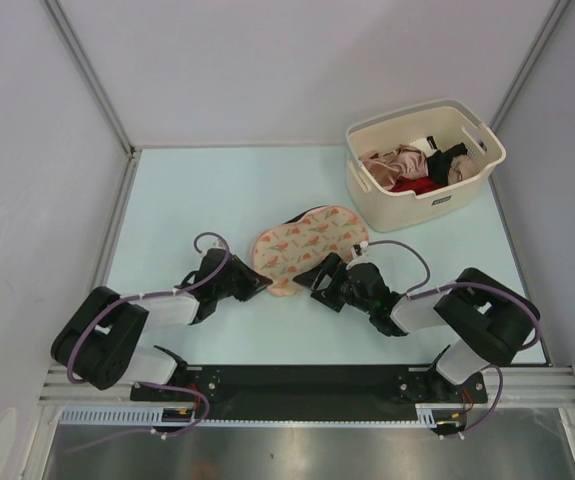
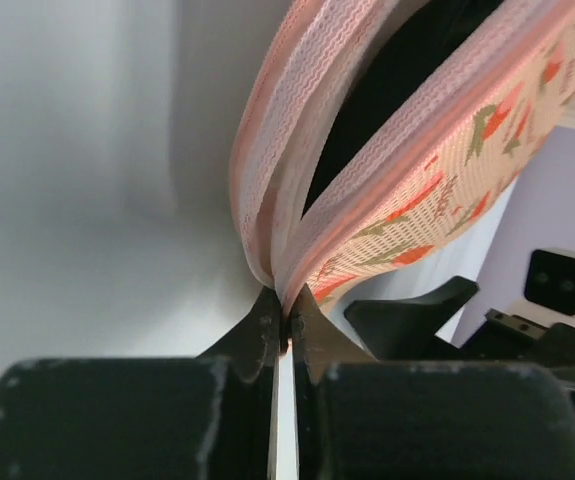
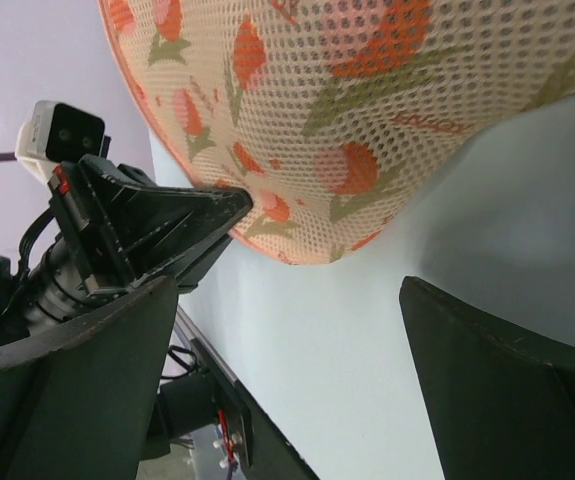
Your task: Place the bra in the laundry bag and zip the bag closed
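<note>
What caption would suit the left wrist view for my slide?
Left gripper pinching the rim of the partly open laundry bag, black fabric visible inside.

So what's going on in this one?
The left pincer is shut on the rim of the laundry bag, which lies mid-table. The bag's two halves gape apart. Black fabric, apparently the bra, shows inside, so the zip is not yet closed. The right pincer is open beside the bag's edge and grips nothing. The cream basket of other garments sits at the far right.
</note>
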Robot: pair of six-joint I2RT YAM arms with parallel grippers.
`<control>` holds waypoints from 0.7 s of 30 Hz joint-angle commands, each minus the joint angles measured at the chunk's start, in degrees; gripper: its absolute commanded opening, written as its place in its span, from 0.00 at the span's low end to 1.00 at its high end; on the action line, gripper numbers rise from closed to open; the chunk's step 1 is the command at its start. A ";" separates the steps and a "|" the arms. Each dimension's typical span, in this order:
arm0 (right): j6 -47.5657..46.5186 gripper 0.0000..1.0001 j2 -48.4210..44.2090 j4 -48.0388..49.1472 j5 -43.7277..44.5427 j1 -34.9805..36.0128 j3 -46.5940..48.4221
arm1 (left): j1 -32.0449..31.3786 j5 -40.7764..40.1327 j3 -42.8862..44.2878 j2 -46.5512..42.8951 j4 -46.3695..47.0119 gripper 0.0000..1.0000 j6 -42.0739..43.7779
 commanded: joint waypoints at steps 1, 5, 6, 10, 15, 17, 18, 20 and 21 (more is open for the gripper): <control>1.99 0.97 2.94 7.25 4.83 0.28 -0.91 | 1.35 3.94 1.02 -0.82 6.19 0.01 -2.39; 3.39 0.88 6.98 12.60 4.83 0.45 -0.99 | 1.71 6.32 -0.21 -3.63 7.78 0.00 -5.82; 3.92 0.87 8.73 13.13 4.83 0.63 -0.73 | 1.71 6.58 -0.21 -4.86 7.61 0.00 -6.35; 3.66 0.86 12.25 19.98 6.67 1.07 -0.64 | 1.88 7.37 0.05 -6.98 6.65 0.00 -7.67; 2.87 0.77 15.77 27.45 7.03 -0.07 -0.29 | 1.97 8.69 -0.47 -5.58 8.13 0.00 -7.85; 2.52 0.60 16.39 29.48 5.63 -1.04 0.23 | 2.14 9.13 -1.00 -4.52 9.19 0.00 -7.32; 2.60 0.56 16.30 29.31 4.75 -1.21 0.58 | 2.23 9.13 -0.92 -4.26 9.10 0.01 -6.71; 2.87 0.50 15.16 27.56 4.39 -1.31 1.11 | 2.67 8.17 -0.57 -3.90 7.26 0.05 -3.81; 2.95 0.46 14.64 26.42 4.39 -1.30 1.38 | 2.76 7.64 -0.13 -4.16 4.91 0.10 -2.41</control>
